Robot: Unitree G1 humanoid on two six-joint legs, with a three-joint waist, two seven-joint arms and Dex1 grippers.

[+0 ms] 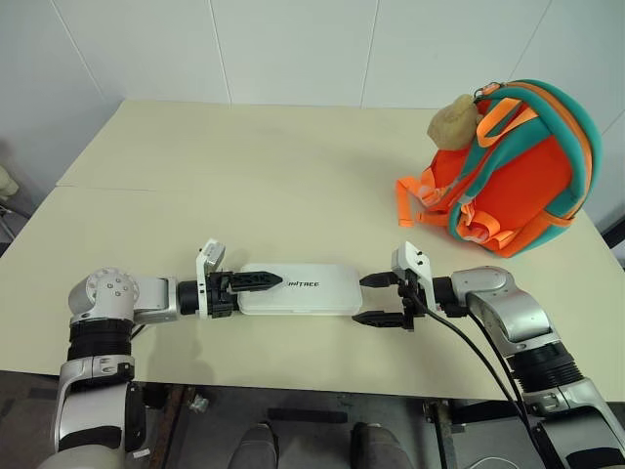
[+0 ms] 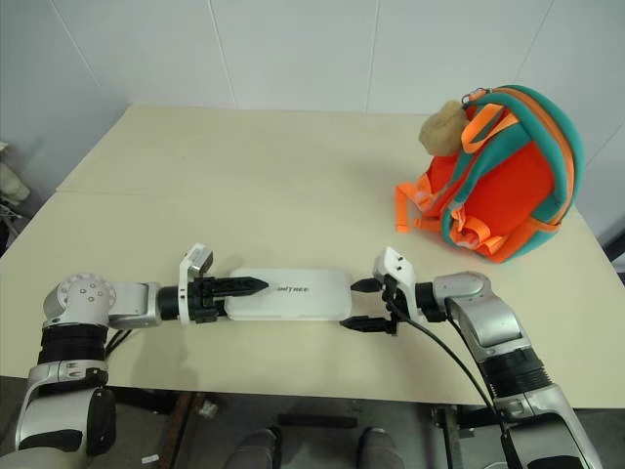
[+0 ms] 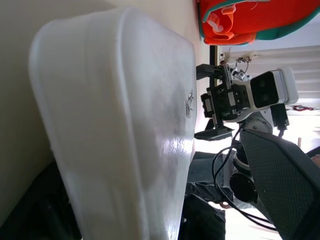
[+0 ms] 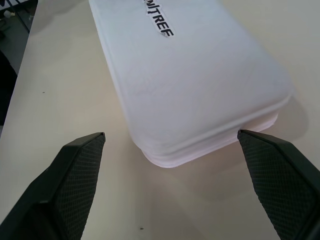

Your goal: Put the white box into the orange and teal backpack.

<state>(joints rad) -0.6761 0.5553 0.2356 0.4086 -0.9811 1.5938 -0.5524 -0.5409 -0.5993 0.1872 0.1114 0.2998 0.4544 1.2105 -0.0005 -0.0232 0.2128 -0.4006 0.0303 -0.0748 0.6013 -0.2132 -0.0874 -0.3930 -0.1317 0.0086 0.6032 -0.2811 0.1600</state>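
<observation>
Now the flat white rectangular box [image 1: 298, 289] with rounded corners lies flat on the pale beige table [image 1: 244, 186], close to the near edge, with its long side running across between the two arms. On its lid there is small dark lettering which reads about like "UNITREE", although the first letters are not sharp. At the robot's left end of the box is the left gripper [image 1: 256, 281]; its black fingers are spread, one finger [image 1: 259, 280] lies over the top of the lid, and the box end fills the space between them in the left wrist view, but I cannot tell if the fingers press on it. At the other end stands the right gripper [image 1: 381, 298], its two black fingers [image 4: 75, 165] wide apart, one on each side of the box corner and not touching it, with a small gap of table before the box. Well apart, at the far right of the table, the small dome-shaped bright orange backpack [image 1: 513, 181] with teal padded trim stands upright, a tan plush toy [image 1: 454, 118] on its top left side and orange webbing straps [image 1: 415, 195] lying on the table. Behind the table is a plain white wall [image 1: 293, 49] of panels.
</observation>
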